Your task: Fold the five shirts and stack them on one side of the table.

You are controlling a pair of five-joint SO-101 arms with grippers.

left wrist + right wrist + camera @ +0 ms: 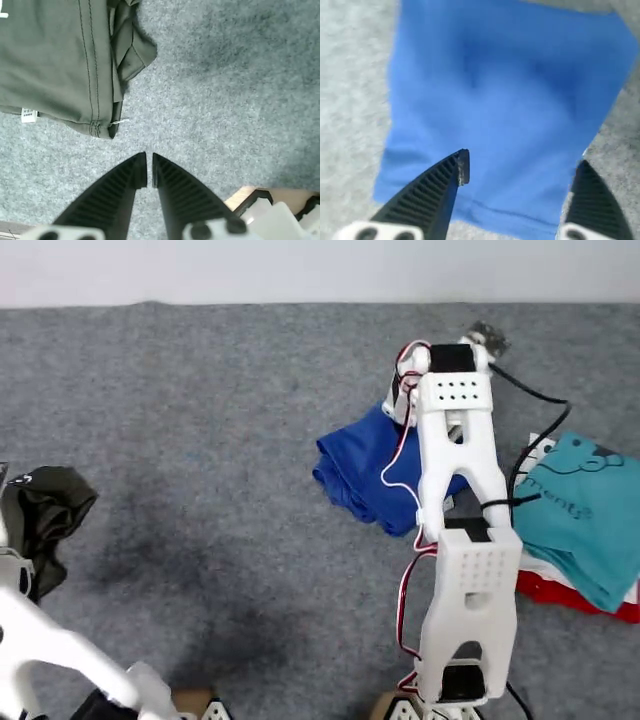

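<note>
Right pincer (522, 160), spread wide, hangs above the folded blue shirt (510, 90), seemingly poised to grab it; left pincer (149, 156), closed and empty, rests just short of the olive shirt (50, 65).

Print on teal shirt (590, 530), tag (29, 115): illeg.

Table (220, 440) cover: grey felt, rough, matt. Shirts: soft matt cloth. Arm (470, 570): white plastic, smooth. Gripper (149, 170) fingers: ribbed black plastic.
</note>
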